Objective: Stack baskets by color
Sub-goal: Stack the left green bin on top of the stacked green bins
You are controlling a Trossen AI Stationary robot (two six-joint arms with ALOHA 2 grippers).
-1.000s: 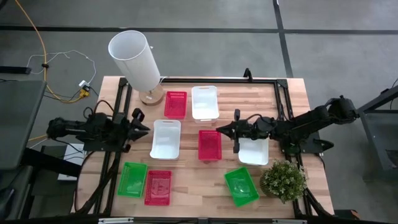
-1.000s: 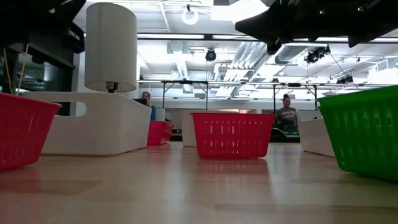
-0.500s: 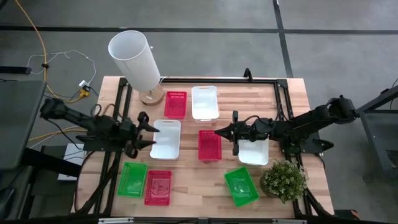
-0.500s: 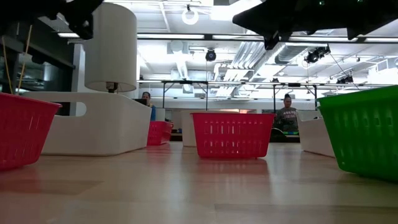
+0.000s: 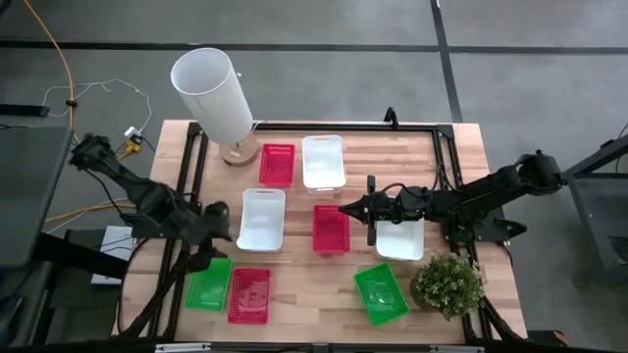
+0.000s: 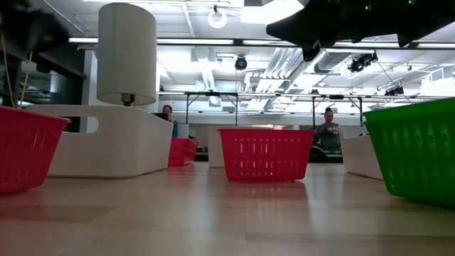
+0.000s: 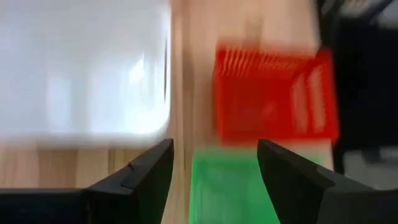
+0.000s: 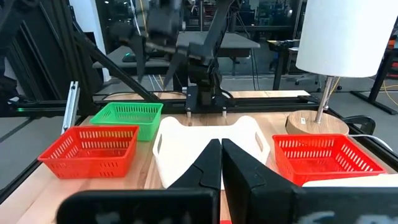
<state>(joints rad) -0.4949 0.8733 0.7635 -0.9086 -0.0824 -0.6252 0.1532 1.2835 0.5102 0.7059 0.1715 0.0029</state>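
Several small perforated baskets lie bottom-down on the wooden table. Two red baskets, three white baskets and a green basket fill the middle and right. At the near left a green basket lies beside a red basket. My left gripper is open and tipped down above the near-left white basket's corner and the green basket. My right gripper hovers shut and level above the middle red basket, clear of it.
A tall white cylinder lamp on a wooden foot stands at the far left corner. A small potted plant sits at the near right. A black frame rims the table. People stand in the room beyond.
My left gripper has opened partway, swung toward the table's near edge and tipped from level to pointing steeply down. It now hangs over the gap between the white and green baskets at the left. No basket has moved.
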